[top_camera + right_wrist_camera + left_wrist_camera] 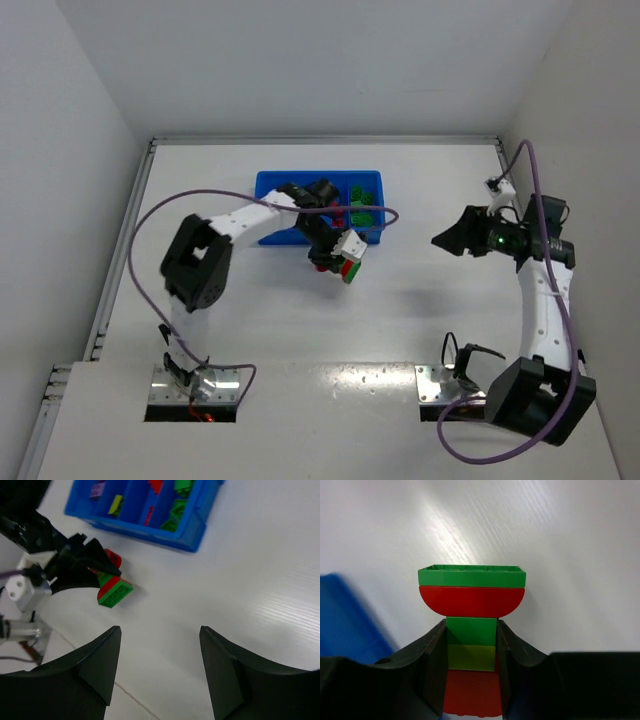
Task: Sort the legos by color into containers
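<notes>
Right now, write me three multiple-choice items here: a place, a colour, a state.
1. Relative to the blue tray, the lego stack is: A inside it; B outside it, in the left tool; C under it.
2. The stack's brick farthest from that tool is: A green; B purple; C blue.
3. The right tool is: A shut on a brick; B open, empty; C gripping the tray.
B: it is clamped outside the tray wall. A: the left wrist view shows green. B: its jaws stand apart over table.

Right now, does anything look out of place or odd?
Nothing spilled or damaged. One oddity: the left gripper grips a stack of green, red and yellow-green bricks still joined, beside the blue tray; it suits no single colour compartment.
</notes>
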{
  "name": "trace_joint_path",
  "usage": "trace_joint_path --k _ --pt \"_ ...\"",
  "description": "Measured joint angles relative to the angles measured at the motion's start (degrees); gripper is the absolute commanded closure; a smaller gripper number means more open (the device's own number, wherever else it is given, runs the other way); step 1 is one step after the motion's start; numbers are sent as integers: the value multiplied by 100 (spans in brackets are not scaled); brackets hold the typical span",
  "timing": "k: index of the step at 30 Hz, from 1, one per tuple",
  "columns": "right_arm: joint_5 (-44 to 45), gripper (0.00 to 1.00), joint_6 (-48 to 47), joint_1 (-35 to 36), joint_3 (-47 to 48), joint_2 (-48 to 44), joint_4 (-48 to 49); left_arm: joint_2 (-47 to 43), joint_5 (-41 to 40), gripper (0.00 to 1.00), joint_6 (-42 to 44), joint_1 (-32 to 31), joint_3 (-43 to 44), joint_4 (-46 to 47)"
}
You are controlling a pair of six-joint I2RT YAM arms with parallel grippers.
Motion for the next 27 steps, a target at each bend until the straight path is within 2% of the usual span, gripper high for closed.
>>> trace_joint_path --k 3,5,7,10,12,16,18,21,25,27 --pt "-350 46 306 507 -48 214 175 -1189 -271 100 -1963 -33 -612 953" --pt "-533 49 647 933 -70 345 332 -1843 -682 100 -3139 -131 -721 1408" --pt "-721 51 1008 1307 -68 496 551 -2299 -1056 100 -4044 -227 -752 1786" --pt "-1034 51 1655 1720 -52 809 1003 -2798 -1314 100 -4953 -284 -1023 2164" --pt "-1231 49 2190 1871 -44 1093 1497 -2986 -1429 100 -5399 -284 -1292 2282" --pt "-1587 40 3338 2127 11 1676 2498 -3042 -1668 100 -5998 -317 -1648 2302" --pt "-1716 33 3720 2293 184 1921 2817 -3042 -1788 100 -6168 -358 -1744 2295" --pt "-1928 29 4028 2564 450 2094 3145 -3042 -1963 100 -6363 -422 -1777 2315" --pt "-2131 29 4218 2789 525 2131 3379 -3053 -2133 100 -6529 -457 -1781 2470" --pt "-2155 32 4262 2800 520 2234 3377 -3088 -2234 100 -6590 -485 -1784 2544"
